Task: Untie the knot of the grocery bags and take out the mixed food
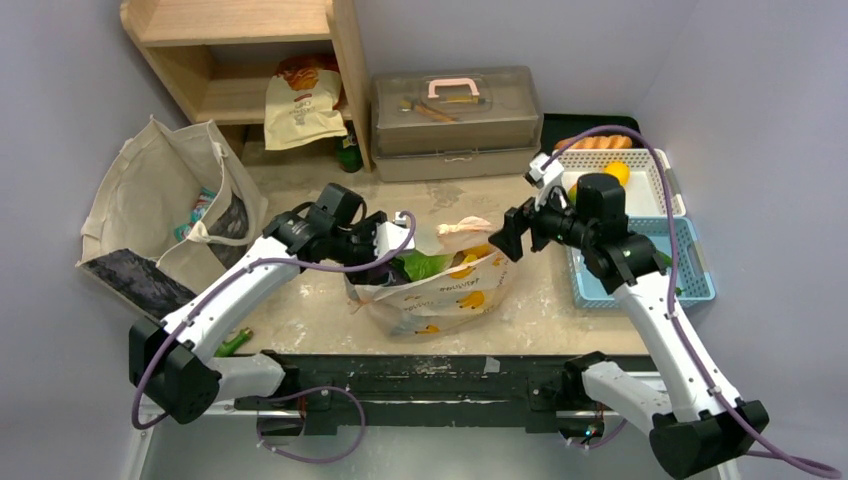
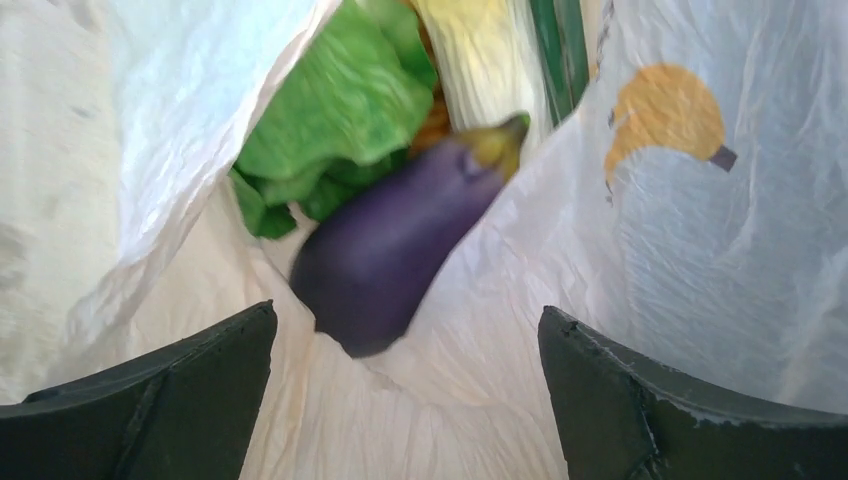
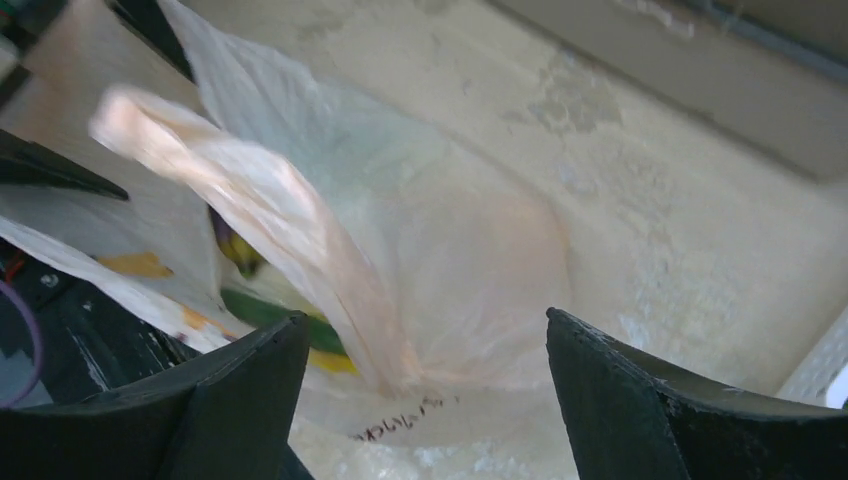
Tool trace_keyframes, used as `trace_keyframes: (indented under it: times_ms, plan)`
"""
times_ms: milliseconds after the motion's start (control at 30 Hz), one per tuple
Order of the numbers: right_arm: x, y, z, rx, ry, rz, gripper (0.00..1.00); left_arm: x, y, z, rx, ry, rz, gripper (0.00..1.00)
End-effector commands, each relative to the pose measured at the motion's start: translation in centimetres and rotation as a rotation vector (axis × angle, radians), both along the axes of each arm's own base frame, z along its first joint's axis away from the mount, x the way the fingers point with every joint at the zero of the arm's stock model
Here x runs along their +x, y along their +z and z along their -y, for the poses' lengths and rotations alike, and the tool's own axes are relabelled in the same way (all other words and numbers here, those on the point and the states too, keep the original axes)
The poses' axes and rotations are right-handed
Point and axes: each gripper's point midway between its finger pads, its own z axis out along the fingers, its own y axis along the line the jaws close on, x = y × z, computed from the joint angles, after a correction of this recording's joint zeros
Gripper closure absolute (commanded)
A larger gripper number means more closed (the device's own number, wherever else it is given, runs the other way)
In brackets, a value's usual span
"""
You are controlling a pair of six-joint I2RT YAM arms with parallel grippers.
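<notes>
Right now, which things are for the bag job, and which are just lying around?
For the job: grocery bag, its loose handle, purple eggplant, green leaves.
Just lying about: canvas tote, clear toolbox, wooden shelf.

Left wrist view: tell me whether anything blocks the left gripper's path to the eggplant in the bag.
Nothing visible does. The left gripper is open and the eggplant lies uncovered in the mouth of the grocery bag, straight ahead. Bag plastic flanks it on both sides; green leaves lie behind it.
</notes>
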Motion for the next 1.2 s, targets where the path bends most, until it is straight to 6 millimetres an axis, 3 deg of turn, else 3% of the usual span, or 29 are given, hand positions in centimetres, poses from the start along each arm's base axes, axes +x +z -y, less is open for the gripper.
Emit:
trace_keyframes:
  times_ms: [0, 133, 200, 267, 333, 467, 600, 733, 833, 867, 967, 1067, 1167]
  plan:
    - [0.4, 9.1, -3.8, 0.072, 0.252, 0.274, 0.17, 1.1, 4.1, 3.3, -0.182, -0.008, 0.114, 0.00]
    - [-1.9, 11.3, -9.3, 0.064, 0.458, 0.380, 0.23, 1.9, 5.5, 4.9, -0.241, 0.025, 0.139, 0.00]
    - [-3.1, 11.0, -11.1, 0.055, 0.551, 0.389, 0.38, 2.3, 6.0, 5.3, -0.267, 0.060, 0.137, 0.00]
    - [-4.1, 9.7, -12.4, 0.025, 0.636, 0.400, 0.65, 2.6, 6.1, 5.4, -0.280, 0.086, 0.140, 0.00]
    - [-4.9, 8.3, -13.4, -0.015, 0.719, 0.412, 0.84, 2.7, 6.0, 5.2, -0.284, 0.109, 0.145, 0.00]
    - [-5.4, 4.0, -14.0, -0.133, 0.847, 0.396, 1.00, 2.2, 6.4, 4.7, -0.300, 0.124, 0.163, 0.00]
    - [-3.4, -0.3, -13.3, -0.278, 0.822, 0.323, 0.95, -0.1, 6.2, 4.2, -0.311, 0.038, 0.150, 0.03]
    - [-1.4, -2.0, -11.1, -0.364, 0.725, 0.260, 0.70, -1.7, 3.6, 2.5, -0.208, -0.018, 0.121, 0.04]
    - [-1.1, -3.9, -8.6, -0.423, 0.682, 0.193, 0.48, -2.4, 0.8, 0.7, -0.106, -0.043, 0.109, 0.01]
    - [-1.0, -4.6, -7.7, -0.453, 0.669, 0.175, 0.44, -2.8, -0.2, 0.2, -0.078, -0.053, 0.101, 0.00]
    - [0.4, -5.8, -4.8, -0.519, 0.577, 0.146, 0.43, -3.5, -1.8, -0.8, -0.034, -0.081, 0.104, 0.00]
    - [3.4, -4.9, -2.2, -0.521, 0.367, 0.164, 0.48, -3.3, -2.3, -1.4, -0.020, -0.082, 0.142, 0.00]
    - [5.4, -4.8, -0.4, -0.532, 0.181, 0.142, 0.38, -2.4, -2.9, -1.8, 0.007, -0.065, 0.193, 0.00]
